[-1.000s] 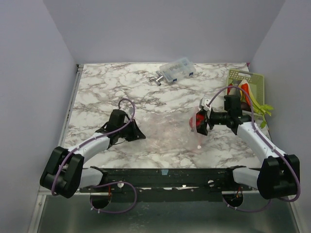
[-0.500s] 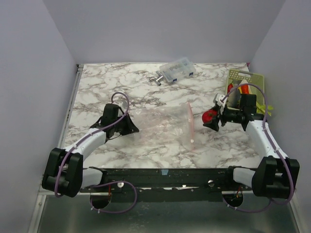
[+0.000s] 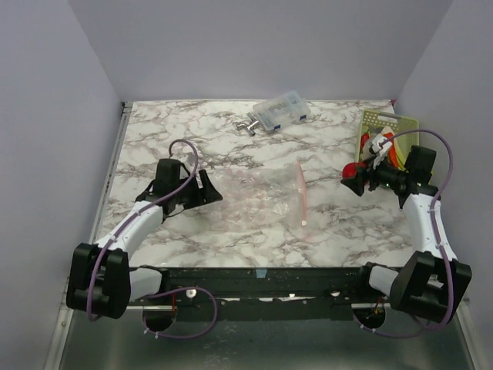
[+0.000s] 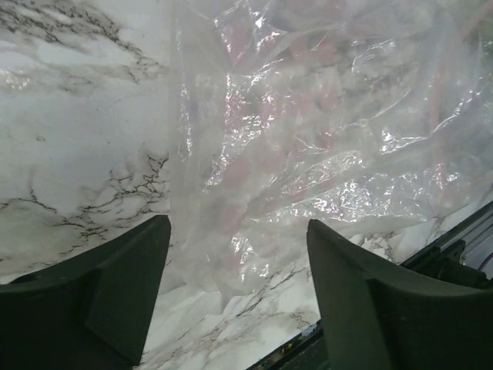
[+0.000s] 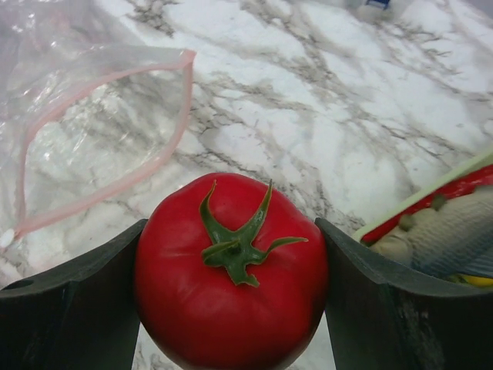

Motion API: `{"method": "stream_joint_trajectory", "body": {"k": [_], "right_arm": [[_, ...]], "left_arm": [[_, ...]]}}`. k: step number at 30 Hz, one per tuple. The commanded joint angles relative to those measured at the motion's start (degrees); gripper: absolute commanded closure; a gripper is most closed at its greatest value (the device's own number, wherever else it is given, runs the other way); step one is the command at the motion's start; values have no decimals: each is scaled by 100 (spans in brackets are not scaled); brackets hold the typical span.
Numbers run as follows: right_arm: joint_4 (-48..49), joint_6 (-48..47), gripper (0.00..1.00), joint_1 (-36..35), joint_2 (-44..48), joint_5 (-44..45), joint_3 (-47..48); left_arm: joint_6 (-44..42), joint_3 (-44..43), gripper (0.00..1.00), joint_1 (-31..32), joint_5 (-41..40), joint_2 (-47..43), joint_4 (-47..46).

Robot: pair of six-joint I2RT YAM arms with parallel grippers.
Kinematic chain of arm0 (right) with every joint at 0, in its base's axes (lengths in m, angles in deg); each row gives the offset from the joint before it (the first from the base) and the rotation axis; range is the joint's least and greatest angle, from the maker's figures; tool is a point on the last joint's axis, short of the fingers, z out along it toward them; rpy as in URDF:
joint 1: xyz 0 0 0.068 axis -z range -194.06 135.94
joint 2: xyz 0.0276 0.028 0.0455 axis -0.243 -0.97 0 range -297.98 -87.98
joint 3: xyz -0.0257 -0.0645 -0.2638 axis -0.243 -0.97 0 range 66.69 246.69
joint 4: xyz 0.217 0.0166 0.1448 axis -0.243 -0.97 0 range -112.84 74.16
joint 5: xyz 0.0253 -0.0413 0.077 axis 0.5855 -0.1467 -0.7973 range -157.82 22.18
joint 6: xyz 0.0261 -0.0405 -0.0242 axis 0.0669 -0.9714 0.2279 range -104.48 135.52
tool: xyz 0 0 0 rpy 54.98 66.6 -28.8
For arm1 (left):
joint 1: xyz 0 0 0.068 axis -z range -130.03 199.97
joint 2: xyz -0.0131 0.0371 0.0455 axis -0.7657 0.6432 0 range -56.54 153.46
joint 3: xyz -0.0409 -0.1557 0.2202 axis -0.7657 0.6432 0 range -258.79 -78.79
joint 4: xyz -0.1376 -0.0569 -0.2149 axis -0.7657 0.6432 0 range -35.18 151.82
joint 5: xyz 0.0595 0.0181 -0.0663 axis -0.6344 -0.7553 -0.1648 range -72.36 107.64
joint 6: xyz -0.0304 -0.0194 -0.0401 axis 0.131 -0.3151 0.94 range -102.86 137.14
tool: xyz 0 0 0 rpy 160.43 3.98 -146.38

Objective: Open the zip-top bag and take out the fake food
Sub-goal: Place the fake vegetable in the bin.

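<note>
The zip-top bag [image 3: 258, 199] lies flat and crumpled mid-table, its pink zipper strip [image 3: 301, 194] on the right side and its mouth gaping open [image 5: 100, 131]. My left gripper [image 3: 209, 187] is open at the bag's left edge; in the left wrist view the clear plastic [image 4: 308, 139] reaches between the spread fingers [image 4: 115, 297] but nothing pinches it. My right gripper [image 3: 352, 179] is shut on a red toy tomato [image 5: 231, 270], one piece of the fake food, held above the table just left of the green basket [image 3: 406, 125]. More fake food [image 3: 393, 150] lies in that basket.
A small clear plastic box [image 3: 281, 110] with blue latches and a metal fitting [image 3: 248, 124] sit at the table's far edge. Grey walls close in the left, back and right sides. The basket's rim [image 5: 431, 204] shows at the right of the right wrist view.
My left gripper opened, let go of the bag and drew back left. The bag dropped flat on the table. My right gripper carried the tomato out of the bag, rightward toward the basket.
</note>
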Motion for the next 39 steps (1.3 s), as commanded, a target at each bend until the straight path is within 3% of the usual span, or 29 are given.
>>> {"method": "stream_joint_trajectory", "body": {"k": [1, 7, 15, 25, 39], "right_arm": [[1307, 1261, 67, 30, 276, 936, -76], [1723, 1866, 68, 32, -64, 1996, 379], [1950, 2506, 67, 48, -902, 2893, 1197], [2150, 3304, 65, 229, -2425, 4243, 2338], [2694, 3632, 63, 312, -4141, 5493, 3426]], "left_arm": [[-304, -409, 19, -126, -96, -558, 488], [-979, -950, 2, -164, -414, -1295, 1237], [-2012, -1316, 1, -164, -954, -1897, 1729], [-2243, -947, 2, -156, -1263, -2420, 1582], [-2230, -1002, 1, -129, -1101, -2018, 1628]]}}
